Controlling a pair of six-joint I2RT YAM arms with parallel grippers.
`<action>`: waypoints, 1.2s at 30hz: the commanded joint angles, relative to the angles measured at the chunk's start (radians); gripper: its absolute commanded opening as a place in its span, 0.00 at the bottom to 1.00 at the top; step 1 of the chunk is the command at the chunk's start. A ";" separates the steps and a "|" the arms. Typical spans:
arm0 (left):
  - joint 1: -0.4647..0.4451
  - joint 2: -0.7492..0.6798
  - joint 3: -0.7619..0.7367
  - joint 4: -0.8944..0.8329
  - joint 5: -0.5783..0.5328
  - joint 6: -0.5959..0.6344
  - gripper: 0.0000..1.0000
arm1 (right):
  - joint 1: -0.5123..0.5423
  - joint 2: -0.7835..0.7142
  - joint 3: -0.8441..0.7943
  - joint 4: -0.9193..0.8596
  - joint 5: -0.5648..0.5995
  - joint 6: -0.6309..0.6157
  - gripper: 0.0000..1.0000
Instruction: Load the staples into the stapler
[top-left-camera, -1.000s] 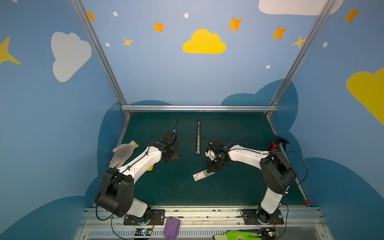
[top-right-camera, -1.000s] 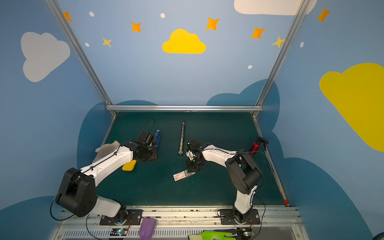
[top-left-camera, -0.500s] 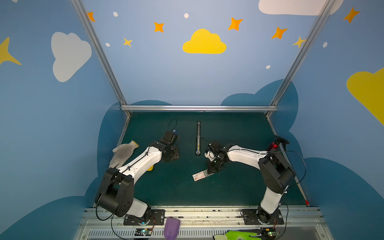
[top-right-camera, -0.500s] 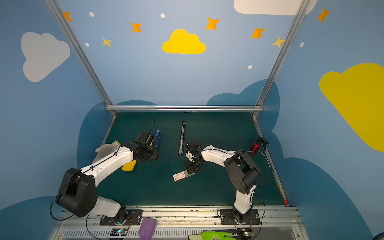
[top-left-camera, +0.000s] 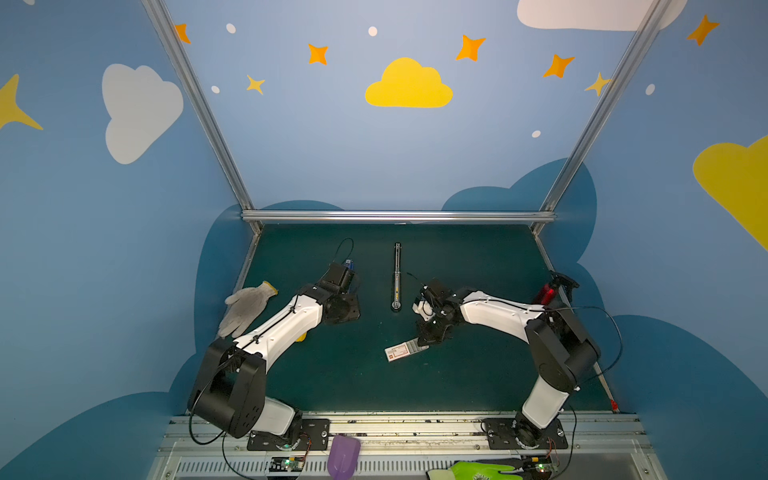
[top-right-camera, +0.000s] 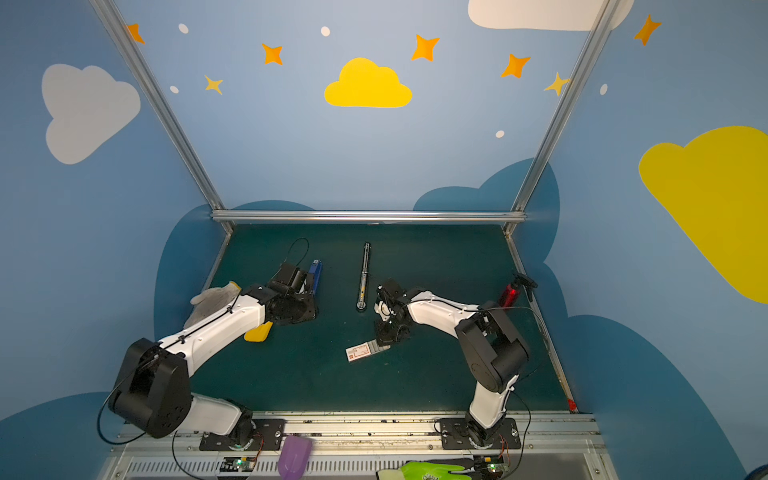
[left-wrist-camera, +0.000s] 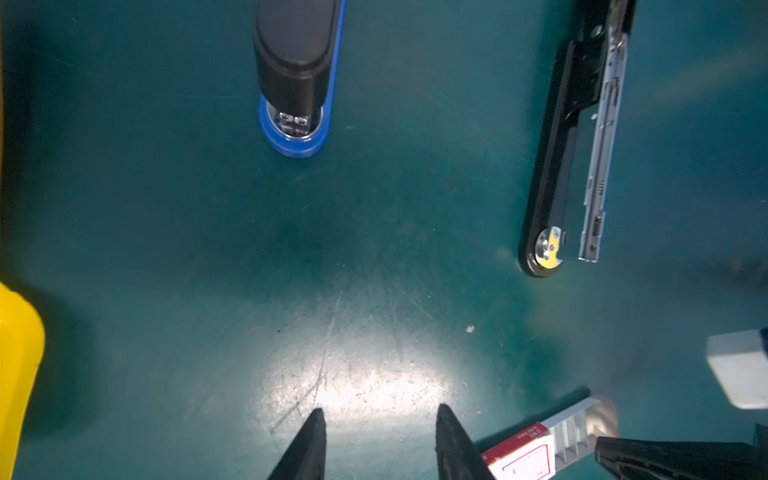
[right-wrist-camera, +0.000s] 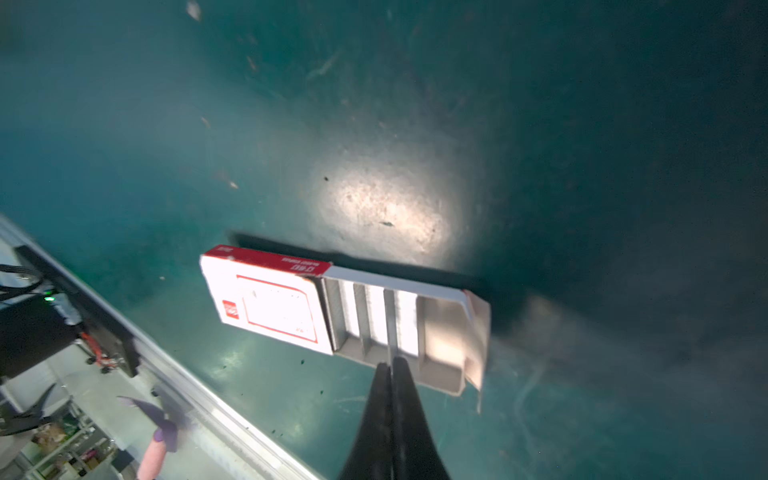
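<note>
Both black right fingers (right-wrist-camera: 405, 386) were just pinched shut over silvery staple strips (right-wrist-camera: 376, 316) in the slid-open white-and-red box (right-wrist-camera: 270, 307); a catch could not be confirmed, while the left fingers (left-wrist-camera: 309, 444) were held apart, empty.

top views: high, front, whole table (top-left-camera: 374, 386) | wrists: close, down, share box (right-wrist-camera: 266, 307)

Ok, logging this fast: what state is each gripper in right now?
Left gripper: open, holding nothing.
Right gripper: shut, tips at the staples in the box; a grip cannot be told.
</note>
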 joint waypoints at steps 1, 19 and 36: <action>-0.002 -0.056 -0.014 0.049 0.025 -0.016 0.44 | -0.035 -0.062 -0.025 0.035 -0.075 0.009 0.00; -0.001 -0.101 -0.050 0.118 0.084 -0.055 0.47 | 0.024 0.004 0.028 -0.066 0.097 -0.001 0.14; 0.000 -0.096 -0.059 0.116 0.083 -0.057 0.47 | 0.086 0.122 0.072 -0.078 0.189 0.014 0.15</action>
